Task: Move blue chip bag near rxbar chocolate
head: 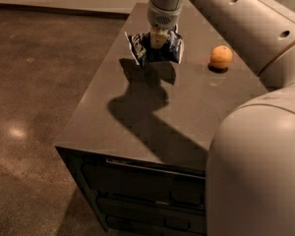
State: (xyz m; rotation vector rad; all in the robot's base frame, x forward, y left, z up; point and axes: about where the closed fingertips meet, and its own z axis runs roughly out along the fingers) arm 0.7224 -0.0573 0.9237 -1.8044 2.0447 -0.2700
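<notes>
The blue chip bag (137,48) is crinkly dark blue foil with white patches. It hangs crumpled from my gripper (158,42) just above the far part of the dark counter top (101,109) and casts a shadow below. My gripper comes straight down from above and is opening at the bag's top middle. The rxbar chocolate does not show; my arm covers the far right of the counter.
A round orange fruit (221,57) sits on the counter to the right of the bag. My pale arm (255,146) fills the right side of the view. The counter's left edge drops to a brown floor (34,82). Drawers (152,186) face the front.
</notes>
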